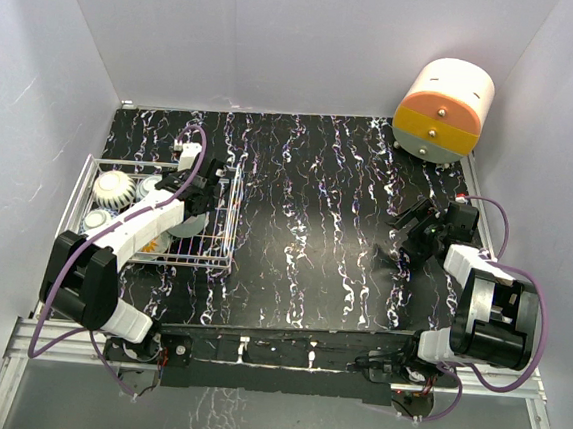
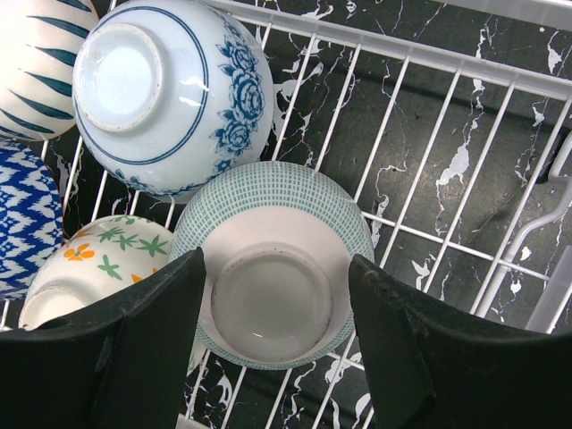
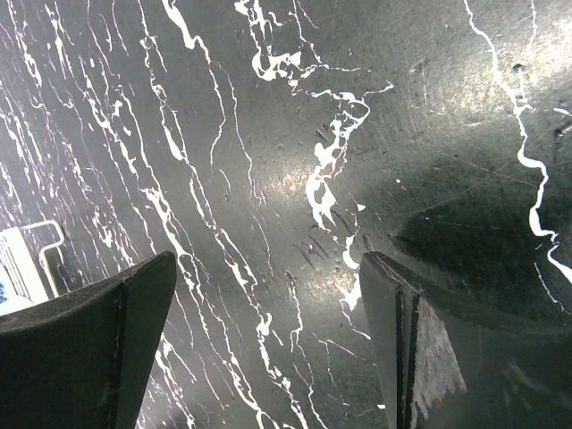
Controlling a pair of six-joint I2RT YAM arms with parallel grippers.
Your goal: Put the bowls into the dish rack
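Note:
The white wire dish rack (image 1: 227, 231) stands at the table's left, and my left gripper (image 1: 195, 207) reaches down into it. In the left wrist view a teal-gridded bowl (image 2: 268, 201) lies upside down on the rack wires (image 2: 404, 47), and the left gripper (image 2: 277, 268) is open with a finger on each side of the bowl's foot. Whether the fingers touch the bowl I cannot tell. Beside it lie a blue-flowered bowl (image 2: 170, 89), a teal-striped bowl (image 2: 27, 63), a blue zigzag bowl (image 2: 22, 223) and an orange-and-green flowered bowl (image 2: 98, 255). My right gripper (image 1: 392, 242) hangs open over bare table.
A cream-and-orange cylindrical drawer unit (image 1: 444, 110) stands at the back right corner. Pale walls close in the black marbled table (image 1: 307, 206) on three sides. The right gripper (image 3: 268, 268) has only table surface under it.

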